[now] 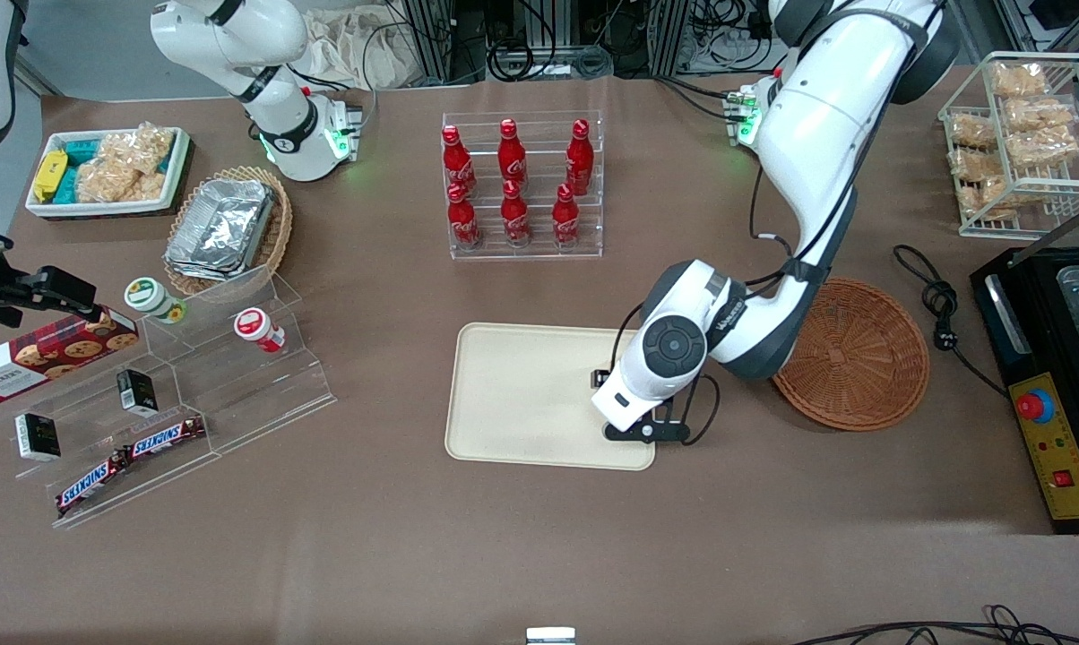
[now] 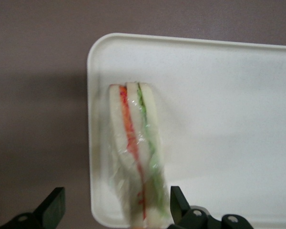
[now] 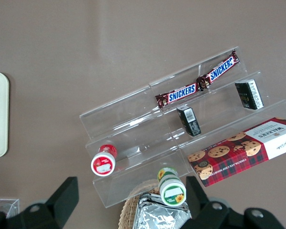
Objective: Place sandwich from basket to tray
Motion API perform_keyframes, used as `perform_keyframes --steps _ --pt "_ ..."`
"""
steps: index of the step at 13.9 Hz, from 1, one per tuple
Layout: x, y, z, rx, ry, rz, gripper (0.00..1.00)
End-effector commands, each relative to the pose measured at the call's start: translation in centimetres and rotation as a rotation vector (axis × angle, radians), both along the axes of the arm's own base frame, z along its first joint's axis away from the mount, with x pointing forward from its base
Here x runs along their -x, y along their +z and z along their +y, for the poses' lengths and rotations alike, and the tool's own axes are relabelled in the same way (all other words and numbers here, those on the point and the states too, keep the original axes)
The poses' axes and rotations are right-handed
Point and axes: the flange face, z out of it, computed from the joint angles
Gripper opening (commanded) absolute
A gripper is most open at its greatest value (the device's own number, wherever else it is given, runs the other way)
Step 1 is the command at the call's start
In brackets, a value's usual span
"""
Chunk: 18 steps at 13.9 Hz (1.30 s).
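Observation:
The sandwich [image 2: 136, 157], a wrapped wedge of pale bread with orange, red and green layers, lies on the cream tray [image 2: 219, 95] close to one rounded corner. My gripper [image 2: 115, 207] hangs just above it, open, its fingers wide apart with the sandwich's near end between them. One fingertip [image 2: 178, 202] is next to the wrap and the other stands well off over the table. In the front view my arm's wrist [image 1: 656, 363] covers the tray's [image 1: 522, 394] corner nearest the basket and hides the sandwich. The reddish-brown wicker basket [image 1: 853, 354] beside the tray holds nothing.
A clear rack of red bottles [image 1: 522, 184] stands farther from the front camera than the tray. A black cable [image 1: 938, 300] and a black control box [image 1: 1055, 394] lie past the basket, toward the working arm's end. Clear snack shelves [image 1: 172, 394] stand toward the parked arm's end.

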Motion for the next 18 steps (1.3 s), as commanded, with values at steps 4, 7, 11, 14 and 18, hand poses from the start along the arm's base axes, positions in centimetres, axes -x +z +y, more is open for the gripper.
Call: perform_keyframes --steps 4,7,11,14,18 --pt "3.8 12.8 10.0 -0.077 0.06 -0.061 0.99" --pt "6.0 17.4 14.1 -0.098 0.105 -0.111 0.99" --pt "4.7 23.5 24.0 -0.036 0.112 -0.046 0.99" --pt "3.4 26.9 31.0 -0.028 0.114 -0.014 0.99" --pt "2.3 27.5 34.8 -0.029 0.125 -0.023 0.99"
